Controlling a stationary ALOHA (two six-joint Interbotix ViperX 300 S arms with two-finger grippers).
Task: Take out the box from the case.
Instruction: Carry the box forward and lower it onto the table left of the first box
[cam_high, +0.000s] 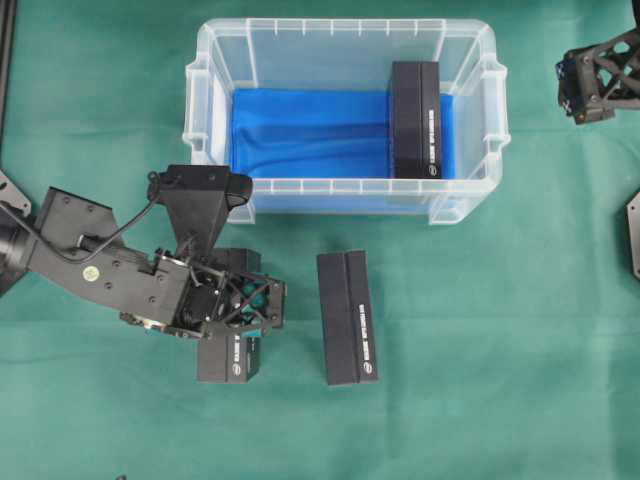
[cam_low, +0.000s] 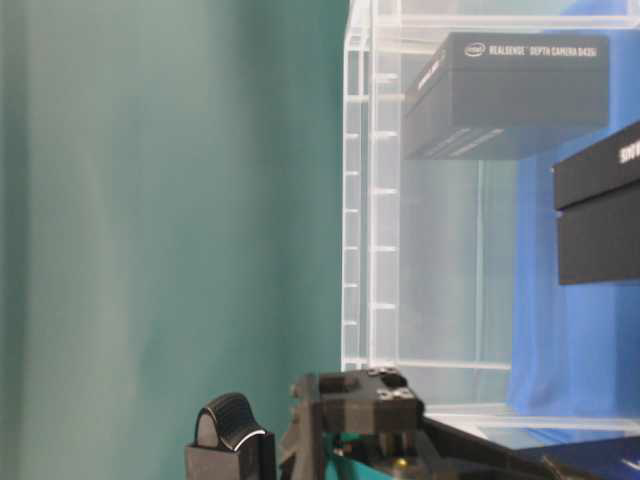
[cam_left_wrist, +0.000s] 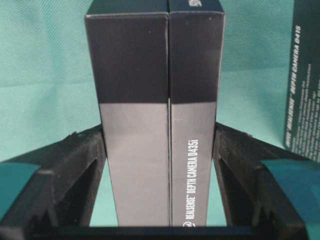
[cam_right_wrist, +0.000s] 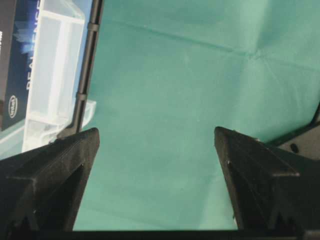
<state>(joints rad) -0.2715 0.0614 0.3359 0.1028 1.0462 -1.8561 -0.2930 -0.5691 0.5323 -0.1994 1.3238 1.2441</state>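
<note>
Box (cam_high: 229, 357) lengthwise toward case (cam_high: 470, 130), between tool (cam_high: 240, 308) fingers

Box in the case (cam_low: 520, 95): side panel reads "intel REALSENSE DEPTH CAMERA D435i". Box between the left pincer's fingers (cam_left_wrist: 195, 100): "REALSENSE DEPTH CAMERA D435i". Neighbouring box (cam_left_wrist: 305, 75): "REALSENSE DEPTH CAMERA D415".

The left arm (cam_high: 100, 262) is matte black, built of angular plates dotted with small screws. A black cable loops across it to a boxy black camera housing (cam_high: 205, 190). A round yellow-green sticker (cam_high: 90, 271) marks it. The left gripper (cam_high: 243, 305) has an open lattice frame; teal tape covers its fingers (cam_left_wrist: 20, 182).
</note>
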